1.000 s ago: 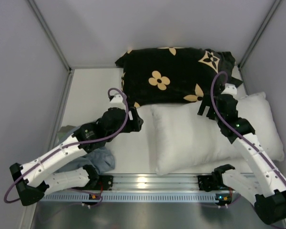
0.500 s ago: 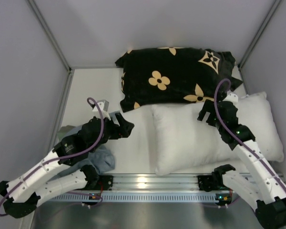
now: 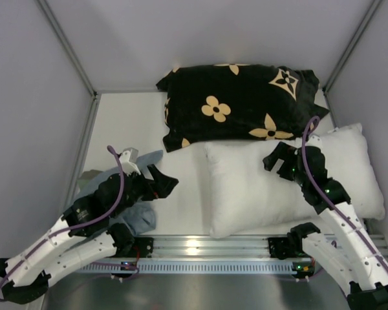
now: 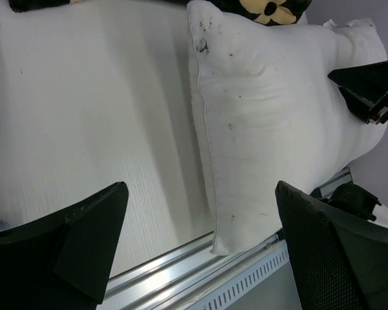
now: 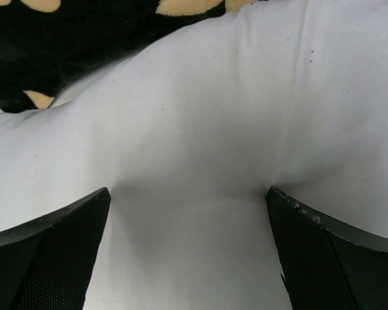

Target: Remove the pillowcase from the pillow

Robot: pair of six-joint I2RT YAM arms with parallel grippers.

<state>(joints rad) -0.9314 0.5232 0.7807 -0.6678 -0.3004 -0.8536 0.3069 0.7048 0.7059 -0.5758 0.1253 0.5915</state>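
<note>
Pillowcase (image 3: 141, 218): grey-blue, crumpled at the table's (image 3: 123, 123) near left corner beneath the left arm, fully off and apart from its filling; the task appears complete. Left gripper (image 3: 165, 181): jaws spread wide over bare tabletop, holding nothing, likely because the cover is already dropped. Black pillow (image 3: 233, 97): tan flower shapes, at the back, its front edge touching the white one. Pillow (image 3: 246, 194): white, bare, centre-right. Right gripper (image 3: 275, 157): jaws wide apart just above it, gripping nothing. Writing, labels: none legible.
</note>
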